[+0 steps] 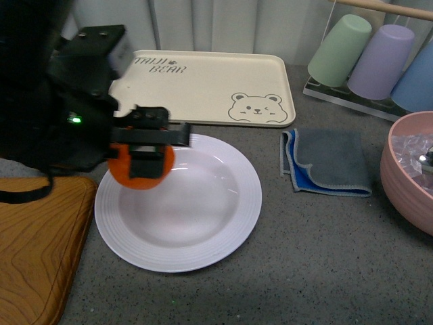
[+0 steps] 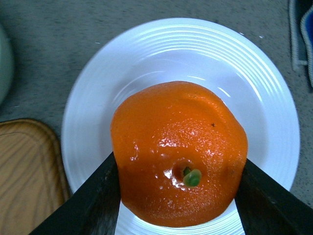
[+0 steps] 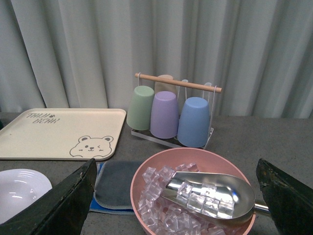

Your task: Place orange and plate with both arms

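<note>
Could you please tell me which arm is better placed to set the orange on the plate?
Left. The left gripper holds the orange directly above the plate. The right gripper is open and empty, off by the pink bowl.

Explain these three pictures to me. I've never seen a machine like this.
This is a two-armed robot at a grey table. The front picture comes from a camera on its body; the other two from its wrists. The left arm's fingers grip an orange over a white plate. The right arm's fingers are spread and hold nothing. Also there: a bear tray, a folded cloth, a wooden board, a rack of cups, and a pink bowl of ice with a metal scoop.
</note>
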{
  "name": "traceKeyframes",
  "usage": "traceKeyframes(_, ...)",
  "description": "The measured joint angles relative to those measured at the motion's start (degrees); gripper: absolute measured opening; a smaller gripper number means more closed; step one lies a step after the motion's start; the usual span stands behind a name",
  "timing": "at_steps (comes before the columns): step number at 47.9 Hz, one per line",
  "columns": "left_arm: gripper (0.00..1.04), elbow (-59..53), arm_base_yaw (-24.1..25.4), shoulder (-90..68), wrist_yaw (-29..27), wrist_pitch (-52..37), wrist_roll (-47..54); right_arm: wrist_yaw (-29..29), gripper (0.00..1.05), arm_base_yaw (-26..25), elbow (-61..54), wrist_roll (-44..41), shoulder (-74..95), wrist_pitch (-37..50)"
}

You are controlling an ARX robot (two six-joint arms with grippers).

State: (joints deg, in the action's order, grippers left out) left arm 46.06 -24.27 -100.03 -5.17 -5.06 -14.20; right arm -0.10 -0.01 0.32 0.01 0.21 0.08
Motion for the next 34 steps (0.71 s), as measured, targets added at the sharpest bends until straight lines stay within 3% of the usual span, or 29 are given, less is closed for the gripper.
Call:
traceKeyframes(12, 0.55, 3.32, -4.66, -6.86, -2.38, -0.31, -1.49, 0.0, 0.95, 0.0, 0.0, 0.0, 0.0, 0.0)
traceKeyframes(34, 0.56, 5.53, -5.75, -14.6, -5.68, -2.32, -3.61, 0.0, 0.95, 0.0, 0.0, 0.0, 0.0, 0.0)
